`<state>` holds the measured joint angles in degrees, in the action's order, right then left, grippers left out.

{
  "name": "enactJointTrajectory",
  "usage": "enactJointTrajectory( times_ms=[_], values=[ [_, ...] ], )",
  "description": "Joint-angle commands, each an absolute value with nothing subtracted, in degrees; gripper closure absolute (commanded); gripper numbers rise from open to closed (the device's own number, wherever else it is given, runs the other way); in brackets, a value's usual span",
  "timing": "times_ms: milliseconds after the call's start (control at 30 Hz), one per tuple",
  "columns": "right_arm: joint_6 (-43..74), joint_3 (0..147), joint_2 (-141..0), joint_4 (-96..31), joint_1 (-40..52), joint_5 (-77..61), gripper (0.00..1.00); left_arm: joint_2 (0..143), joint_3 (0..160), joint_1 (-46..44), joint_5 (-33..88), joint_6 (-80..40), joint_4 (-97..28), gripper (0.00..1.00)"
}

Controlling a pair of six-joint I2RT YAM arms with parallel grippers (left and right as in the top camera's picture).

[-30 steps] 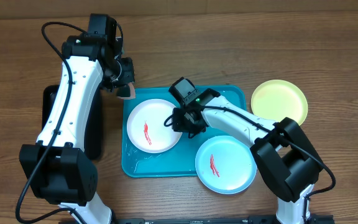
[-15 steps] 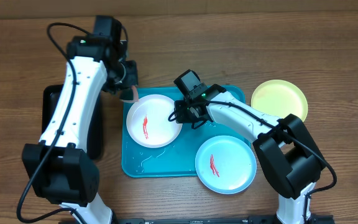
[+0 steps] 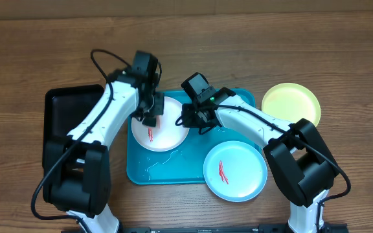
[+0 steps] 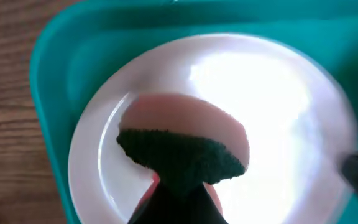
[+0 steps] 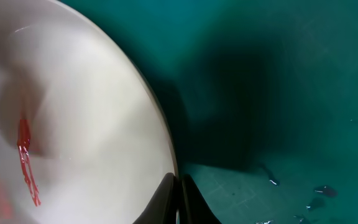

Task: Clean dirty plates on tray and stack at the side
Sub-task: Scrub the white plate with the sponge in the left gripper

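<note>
Overhead: left gripper (image 3: 150, 116) hovers over the smeared white plate (image 3: 166, 134) in the tray's (image 3: 173, 173) left half; right gripper (image 3: 188, 123) pinches its right rim. Left wrist: the gripper clamps a sponge (image 4: 185, 152) over that plate. Right wrist: jaws closed on the rim.

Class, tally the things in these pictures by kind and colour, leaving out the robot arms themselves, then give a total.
White plates: 2
Yellow-green plate: 1
Turquoise tray: 1
Black tray: 1
Pink-and-green sponge: 1
Total: 6
</note>
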<state>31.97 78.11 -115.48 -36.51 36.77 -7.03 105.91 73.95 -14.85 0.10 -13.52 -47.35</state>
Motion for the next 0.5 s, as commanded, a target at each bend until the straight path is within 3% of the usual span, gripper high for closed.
enactJointTrajectory(
  times_ms=[0,233,467],
  values=[
    [32.6,78.0,-117.2,-36.7,36.7,-6.1,0.96,105.8,69.0,-14.5,-4.1,-12.9,-43.6,0.96],
    [32.6,78.0,-117.2,-36.6,36.7,-6.1,0.96,105.8,61.4,-14.7,-0.3,-11.6,-37.0,0.96],
    [32.6,78.0,-117.2,-36.6,36.7,-6.1,0.96,105.7,62.1,-14.7,36.2,0.0,-39.9,0.96]
  ],
)
